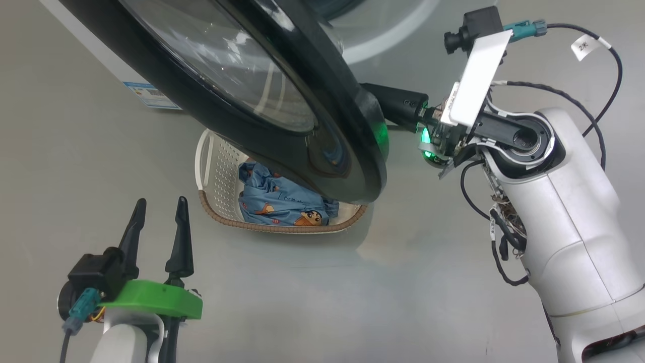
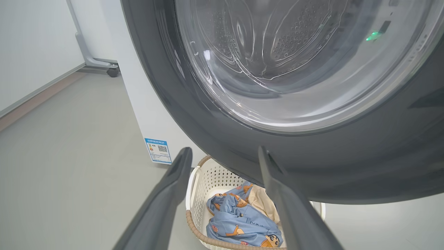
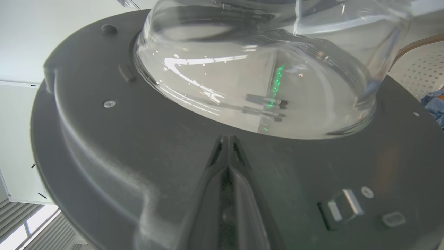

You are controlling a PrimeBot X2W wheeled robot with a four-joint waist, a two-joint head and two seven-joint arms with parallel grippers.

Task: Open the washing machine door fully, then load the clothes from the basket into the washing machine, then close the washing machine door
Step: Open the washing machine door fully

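The washing machine door [image 1: 352, 126] hangs swung out. Our right gripper [image 3: 227, 146] has its jaws pressed together on nothing, tips at the door's inner face just below the glass bowl. We judge it is placed there to push the door wider. Our left gripper [image 1: 161, 201] hovers spread and empty. Beyond its tips, under the door, the basket [image 1: 282, 228] holds the clothes [image 1: 282, 201] on the smooth grey floor [image 1: 352, 302], beside the white washing machine [image 2: 138, 104].

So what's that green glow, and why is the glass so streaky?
Head view: a green light on the right arm tints the washing machine door rim. Right wrist view: the glass bowl window mirrors white streaks and green dots. Left wrist view: soft glare veils the drum behind the glass.
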